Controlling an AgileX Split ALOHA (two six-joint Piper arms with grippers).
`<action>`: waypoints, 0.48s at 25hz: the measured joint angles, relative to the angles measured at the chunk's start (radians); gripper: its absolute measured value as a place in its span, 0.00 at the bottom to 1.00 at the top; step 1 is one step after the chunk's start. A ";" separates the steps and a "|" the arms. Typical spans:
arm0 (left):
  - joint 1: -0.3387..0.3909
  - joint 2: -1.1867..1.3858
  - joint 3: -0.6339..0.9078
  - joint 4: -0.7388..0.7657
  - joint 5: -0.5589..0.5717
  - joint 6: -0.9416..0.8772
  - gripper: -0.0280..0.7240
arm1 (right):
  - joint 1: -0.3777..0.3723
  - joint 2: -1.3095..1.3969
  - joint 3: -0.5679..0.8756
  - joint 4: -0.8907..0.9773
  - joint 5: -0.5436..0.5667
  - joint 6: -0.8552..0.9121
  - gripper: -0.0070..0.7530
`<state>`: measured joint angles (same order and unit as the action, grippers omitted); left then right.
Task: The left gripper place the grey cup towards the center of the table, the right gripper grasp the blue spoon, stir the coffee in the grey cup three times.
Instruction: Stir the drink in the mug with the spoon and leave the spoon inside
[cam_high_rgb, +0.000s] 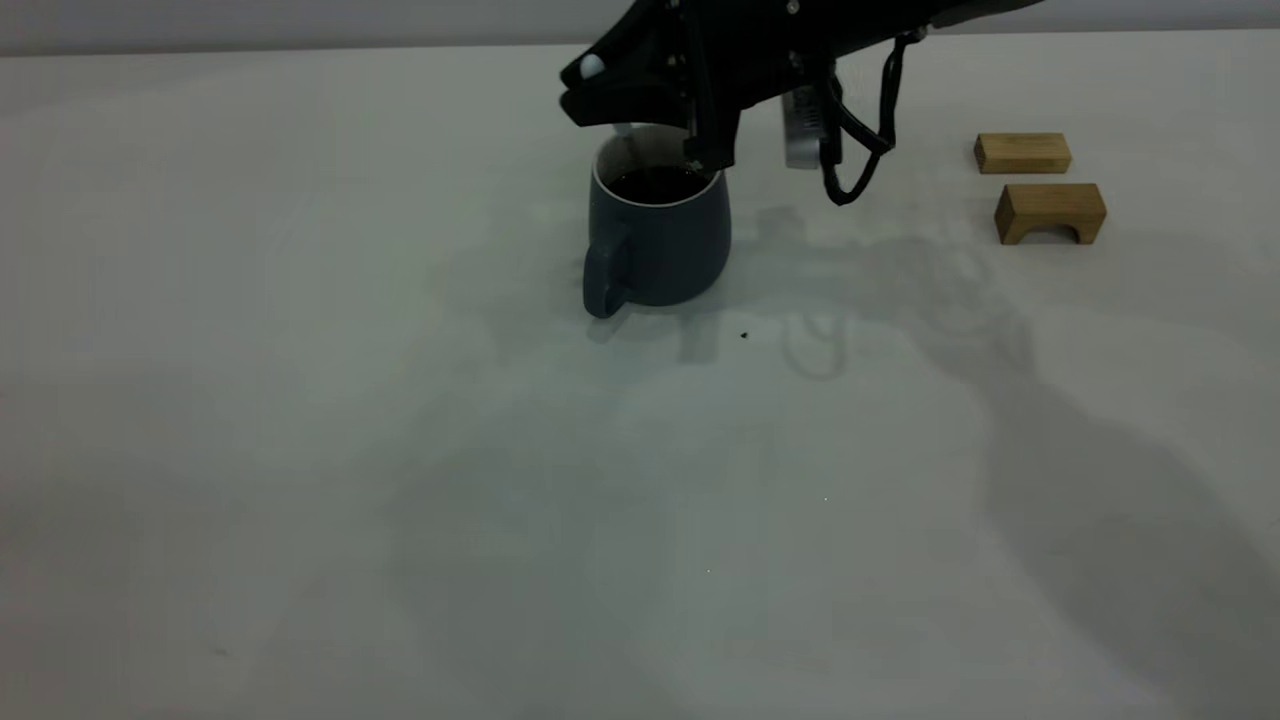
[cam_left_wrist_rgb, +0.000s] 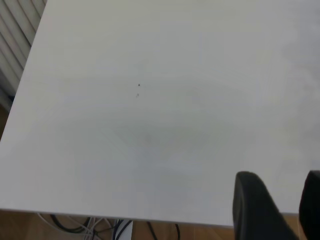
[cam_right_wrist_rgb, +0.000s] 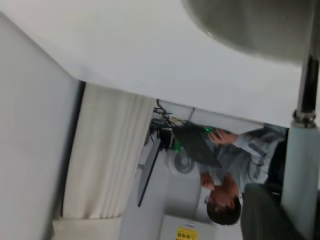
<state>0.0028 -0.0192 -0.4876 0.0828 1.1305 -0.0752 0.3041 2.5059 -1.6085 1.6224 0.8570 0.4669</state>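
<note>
The grey cup (cam_high_rgb: 655, 240) stands on the table (cam_high_rgb: 300, 450) a little beyond its middle, handle towards the camera, with dark coffee (cam_high_rgb: 655, 183) inside. Right above its rim hangs my right gripper (cam_high_rgb: 592, 95), shut on the blue spoon (cam_high_rgb: 593, 66). The spoon's pale handle (cam_right_wrist_rgb: 300, 170) and metal stem (cam_right_wrist_rgb: 310, 75) point down into the cup (cam_right_wrist_rgb: 260, 25); its bowl is hidden. My left gripper (cam_left_wrist_rgb: 282, 200) shows only in the left wrist view. It is open over the bare table edge (cam_left_wrist_rgb: 150, 140), with nothing between its fingers (cam_left_wrist_rgb: 255, 210).
Two wooden blocks (cam_high_rgb: 1022, 152) (cam_high_rgb: 1050, 212) lie at the back right. A tiny dark speck (cam_high_rgb: 745, 335) marks the table just in front of the cup. In the right wrist view a person (cam_right_wrist_rgb: 225, 195) sits beyond the table by a curtain (cam_right_wrist_rgb: 105, 160).
</note>
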 joint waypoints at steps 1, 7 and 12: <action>0.000 0.000 0.000 0.000 0.000 0.000 0.43 | -0.011 0.000 -0.001 -0.005 0.001 0.000 0.17; 0.000 0.000 0.000 0.000 0.000 0.000 0.43 | -0.034 0.003 -0.001 -0.047 0.031 0.120 0.17; 0.000 0.000 0.000 0.000 0.000 0.000 0.43 | -0.020 0.003 -0.001 -0.043 0.048 0.141 0.17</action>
<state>0.0028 -0.0192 -0.4876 0.0828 1.1305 -0.0752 0.2836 2.5087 -1.6096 1.5794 0.9054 0.6076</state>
